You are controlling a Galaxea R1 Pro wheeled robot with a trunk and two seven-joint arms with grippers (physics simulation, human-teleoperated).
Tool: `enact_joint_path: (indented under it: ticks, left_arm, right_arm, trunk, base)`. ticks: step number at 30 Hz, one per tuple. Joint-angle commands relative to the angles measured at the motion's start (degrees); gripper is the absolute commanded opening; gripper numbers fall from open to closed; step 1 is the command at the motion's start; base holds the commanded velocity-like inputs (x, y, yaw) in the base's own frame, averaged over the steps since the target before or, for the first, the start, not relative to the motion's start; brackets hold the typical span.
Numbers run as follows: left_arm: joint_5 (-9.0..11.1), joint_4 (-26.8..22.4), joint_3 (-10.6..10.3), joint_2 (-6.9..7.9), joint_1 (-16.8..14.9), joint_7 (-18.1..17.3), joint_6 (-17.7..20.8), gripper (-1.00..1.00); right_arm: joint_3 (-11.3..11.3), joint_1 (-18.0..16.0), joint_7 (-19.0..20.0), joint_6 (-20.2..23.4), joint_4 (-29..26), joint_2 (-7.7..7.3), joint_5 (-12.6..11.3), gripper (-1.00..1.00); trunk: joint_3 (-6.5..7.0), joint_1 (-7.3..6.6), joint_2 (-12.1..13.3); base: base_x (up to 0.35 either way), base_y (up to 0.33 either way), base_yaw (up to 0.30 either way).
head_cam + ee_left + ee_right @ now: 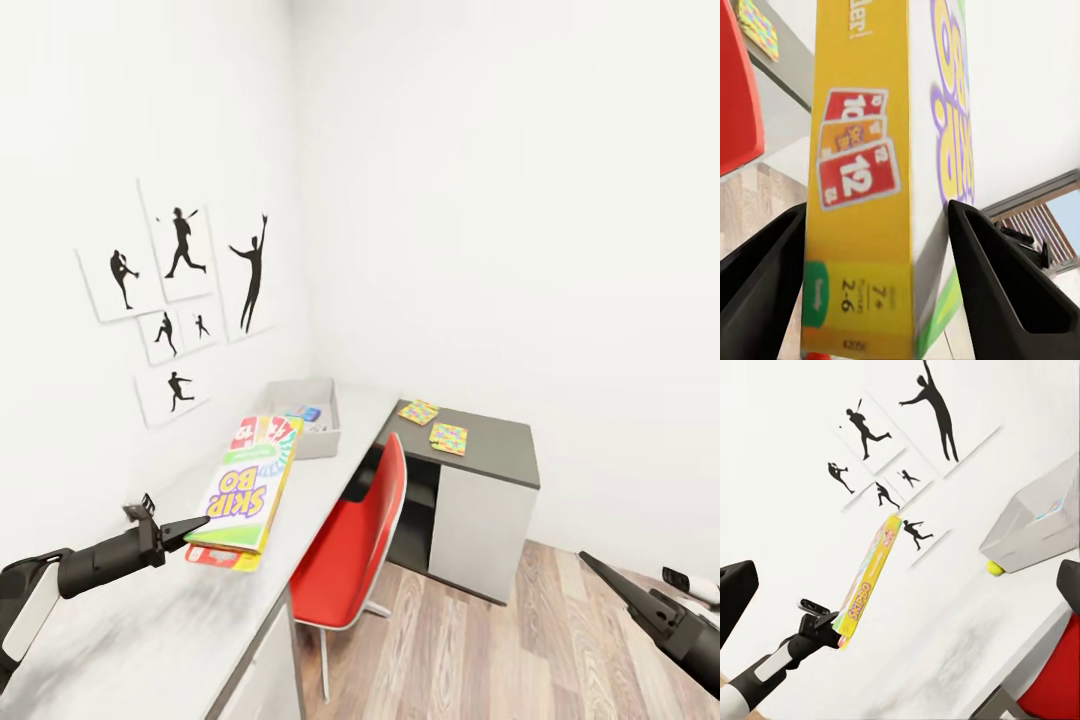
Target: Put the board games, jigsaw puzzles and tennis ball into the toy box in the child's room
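Observation:
My left gripper (192, 527) is shut on a yellow Skip-Bo board game box (246, 488) and holds it tilted above the white table (150, 630). In the left wrist view the box (870, 187) stands between both fingers (757, 285). The grey toy box (322, 432) sits further along the table near the corner, with something blue inside. In the right wrist view a tennis ball (995, 568) lies beside the toy box (1031, 529). Two colourful jigsaw puzzles (419, 411) (449, 438) lie on the dark desk section. My right gripper (600, 572) hangs open and empty low at the right.
A red chair (355, 545) stands tucked against the table between me and the dark desk (505, 450). Silhouette posters (180, 300) hang on the left wall. Wooden floor (520, 650) lies open to the right.

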Motion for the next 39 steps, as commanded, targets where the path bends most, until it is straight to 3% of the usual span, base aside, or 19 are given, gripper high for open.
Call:
enact_joint_path:
  ticks: [1,14,39]
  left_arm:
    - [0.20,-0.03,0.02,0.01,0.00,-0.02,0.45,-1.00]
    - [0.16,-0.03,0.02,0.01,0.00,-0.02,0.45,-1.00]
    - [0.15,-0.01,0.20,0.01,0.00,0.06,0.33,-1.00]
  right_arm:
    - [-0.01,-0.06,0.12,0.50,0.05,-0.02,-0.14,1.00]
    - [-0.01,-0.05,0.05,0.50,0.04,0.09,-0.05,1.00]
    - [-0.02,-0.06,-0.05,0.59,0.05,0.20,-0.04,1.00]
  trunk:
    - [0.05,0.02,-0.04]
    - [0.72,0.02,-0.04]
    - [0.64,0.02,-0.04]
  base:
    - [0.006,-0.279,-0.204]
    - [0.123,-0.292,-0.151]
    - [0.223,-0.258,0.032]
